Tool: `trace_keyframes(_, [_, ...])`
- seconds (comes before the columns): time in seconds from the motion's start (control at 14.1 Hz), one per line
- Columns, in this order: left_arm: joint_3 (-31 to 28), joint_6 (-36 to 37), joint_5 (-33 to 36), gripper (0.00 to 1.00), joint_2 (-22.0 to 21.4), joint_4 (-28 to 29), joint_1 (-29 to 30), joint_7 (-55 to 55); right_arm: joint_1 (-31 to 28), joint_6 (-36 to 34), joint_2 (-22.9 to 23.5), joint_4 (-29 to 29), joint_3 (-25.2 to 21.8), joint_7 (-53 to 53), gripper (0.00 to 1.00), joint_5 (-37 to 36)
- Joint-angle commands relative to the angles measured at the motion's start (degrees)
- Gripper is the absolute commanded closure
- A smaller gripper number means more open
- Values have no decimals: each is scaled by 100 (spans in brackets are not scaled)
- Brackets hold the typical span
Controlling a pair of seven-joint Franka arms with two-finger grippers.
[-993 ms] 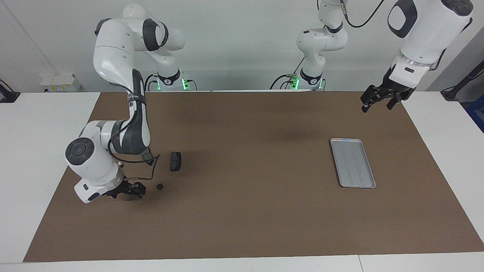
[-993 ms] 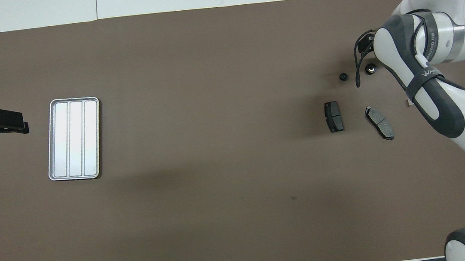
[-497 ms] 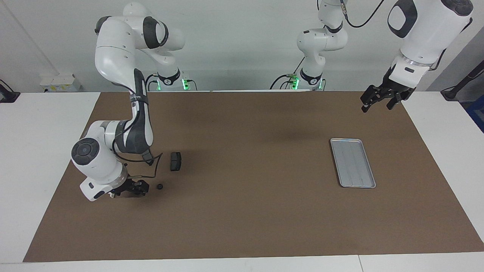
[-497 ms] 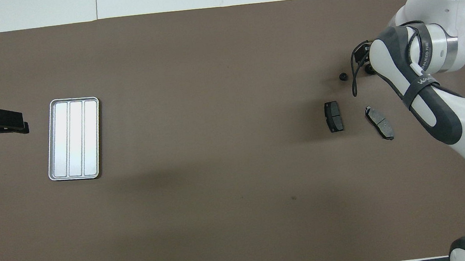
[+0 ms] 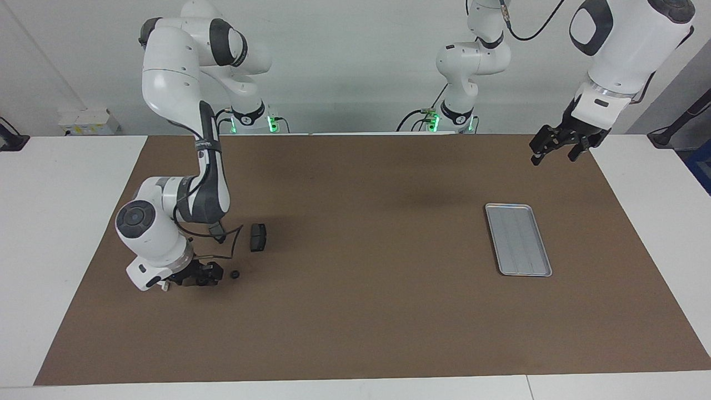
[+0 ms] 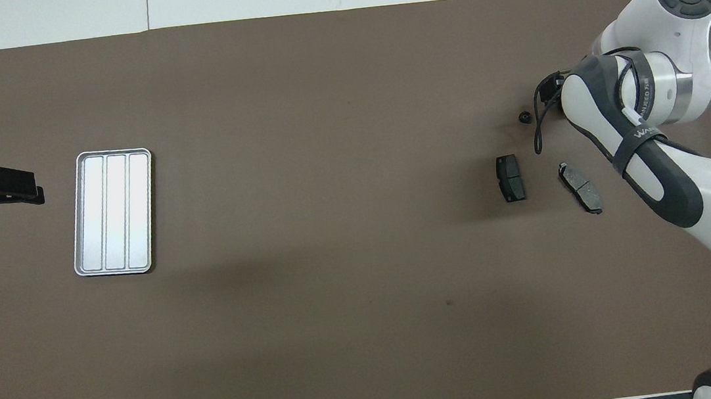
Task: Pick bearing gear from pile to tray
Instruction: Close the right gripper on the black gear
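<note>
The pile lies toward the right arm's end of the mat. It shows a small black round piece (image 5: 235, 274) (image 6: 524, 117) and two dark grey brake pads (image 6: 510, 178) (image 6: 579, 187); one pad is partly hidden in the facing view. My right gripper (image 5: 203, 276) is low over the mat, right beside the round piece. The arm hides the gripper from overhead. No white bracket shows. The ribbed silver tray (image 5: 518, 239) (image 6: 113, 212) lies empty toward the left arm's end. My left gripper (image 5: 557, 150) (image 6: 31, 192) waits open, high over the mat's edge.
A brown mat (image 5: 366, 311) covers the table. The right arm's elbow and a loose black cable (image 6: 539, 134) hang over the pile.
My right gripper has slid along the mat toward the small black round piece. A second round piece seen from overhead a second ago is now under the arm. The left arm has not moved.
</note>
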State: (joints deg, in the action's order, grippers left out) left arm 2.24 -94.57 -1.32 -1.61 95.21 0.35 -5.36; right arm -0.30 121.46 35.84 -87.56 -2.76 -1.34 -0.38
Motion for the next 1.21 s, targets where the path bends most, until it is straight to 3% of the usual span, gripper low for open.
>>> trace_keyframes(0.0, [-4,97,-96,0,3,-29,17,70,-23,141,-227,-297,38,72,4,38])
trace_keyframes(0.5, [-4,97,-96,0,3,-29,17,70,-31,159,-227,-306,38,81,23,38])
trace_keyframes(0.78, [-4,88,-96,0,3,-29,17,70,-23,150,-227,-306,38,99,49,38])
trace_keyframes(1.14, [-4,97,-96,0,3,-29,17,70,-23,159,-218,-306,38,90,68,30])
